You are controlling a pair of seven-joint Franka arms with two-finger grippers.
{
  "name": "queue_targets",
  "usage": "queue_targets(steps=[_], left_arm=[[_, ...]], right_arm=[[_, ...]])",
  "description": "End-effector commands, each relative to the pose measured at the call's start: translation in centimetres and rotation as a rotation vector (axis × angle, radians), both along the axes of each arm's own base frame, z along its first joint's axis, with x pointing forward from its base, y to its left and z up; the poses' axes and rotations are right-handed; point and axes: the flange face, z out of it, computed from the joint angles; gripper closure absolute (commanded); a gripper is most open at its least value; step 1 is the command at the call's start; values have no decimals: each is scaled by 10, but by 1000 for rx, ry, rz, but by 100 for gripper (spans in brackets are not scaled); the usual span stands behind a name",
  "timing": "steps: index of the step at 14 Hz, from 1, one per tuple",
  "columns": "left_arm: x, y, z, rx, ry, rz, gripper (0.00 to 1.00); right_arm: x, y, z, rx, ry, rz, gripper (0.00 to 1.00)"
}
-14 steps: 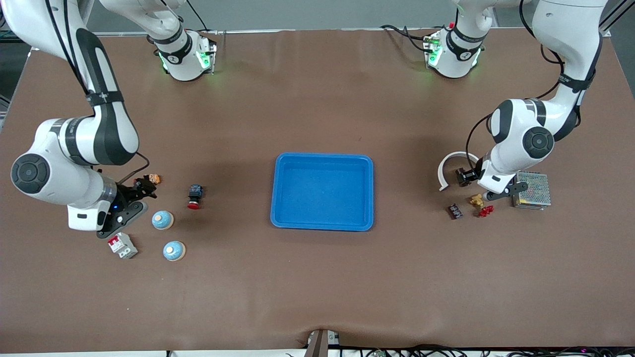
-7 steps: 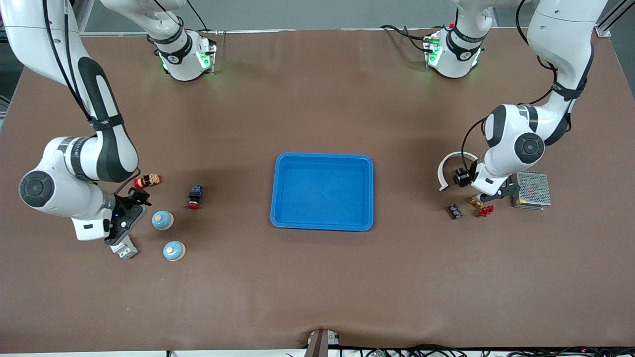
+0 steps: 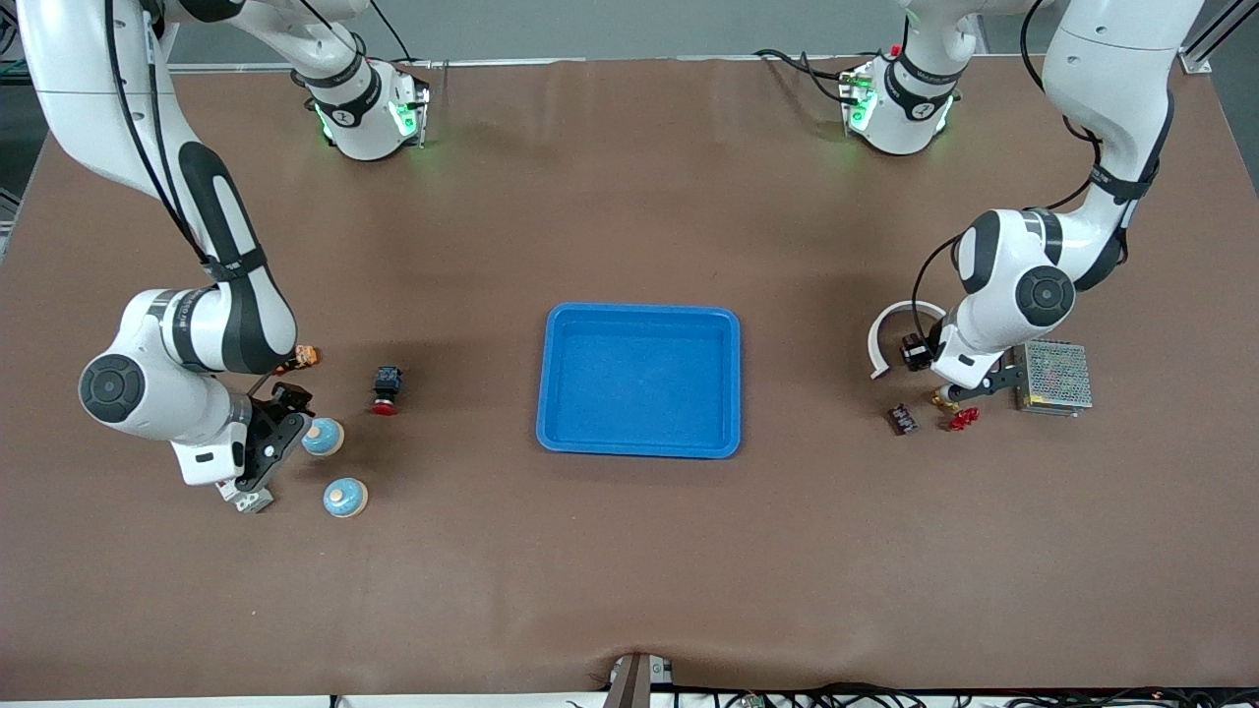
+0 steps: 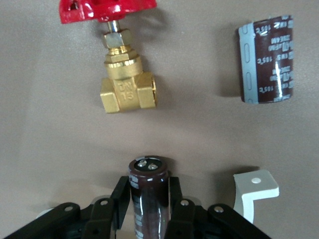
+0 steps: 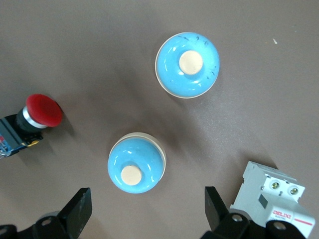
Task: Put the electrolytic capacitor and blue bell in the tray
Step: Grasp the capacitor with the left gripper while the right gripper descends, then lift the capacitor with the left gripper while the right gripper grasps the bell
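Note:
The brown electrolytic capacitor (image 4: 148, 196) stands between the fingers of my left gripper (image 4: 148, 209), which is shut on it at the left arm's end of the table (image 3: 942, 391). A second capacitor (image 4: 266, 59) lies flat nearby (image 3: 902, 420). Two blue bells with cream knobs sit at the right arm's end. My right gripper (image 5: 147, 214) is open, its fingers spread wide just short of the closer blue bell (image 5: 135, 170), also seen from the front (image 3: 322, 436). The other bell (image 5: 187, 64) lies nearer the front camera (image 3: 345, 497). The blue tray (image 3: 639, 379) lies mid-table with nothing in it.
A brass valve (image 4: 127, 89) with a red handle lies just ahead of my left gripper, a white arc (image 3: 890, 329) and a metal mesh box (image 3: 1055, 374) beside it. A red push button (image 5: 37, 117) and a white circuit breaker (image 5: 269, 196) flank the bells.
My left gripper has closed onto the capacitor. The right arm has swung toward the bells, bringing its open gripper up to the closer one.

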Motion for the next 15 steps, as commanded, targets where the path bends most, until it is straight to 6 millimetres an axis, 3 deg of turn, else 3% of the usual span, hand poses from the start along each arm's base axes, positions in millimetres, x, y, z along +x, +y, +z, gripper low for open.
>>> queue_targets(steps=[1,5,8,9,13,15], left_arm=[[5,-6,1,-16,-15,12,65],[6,-6,3,-16,-15,12,70],[7,-12,7,-20,-18,-4,83],[8,-13,11,-22,-26,-3,88],[15,-36,29,-33,-44,12,94],[27,-44,51,-31,-29,-2,100]], right_arm=[[0,1,-11,4,0,29,0],[-13,7,-34,13,-26,28,0],[-14,7,-45,16,-21,26,0],[-14,8,-49,17,-18,27,0],[-18,10,-56,21,-23,26,0],[-19,10,-61,26,-17,19,0]])
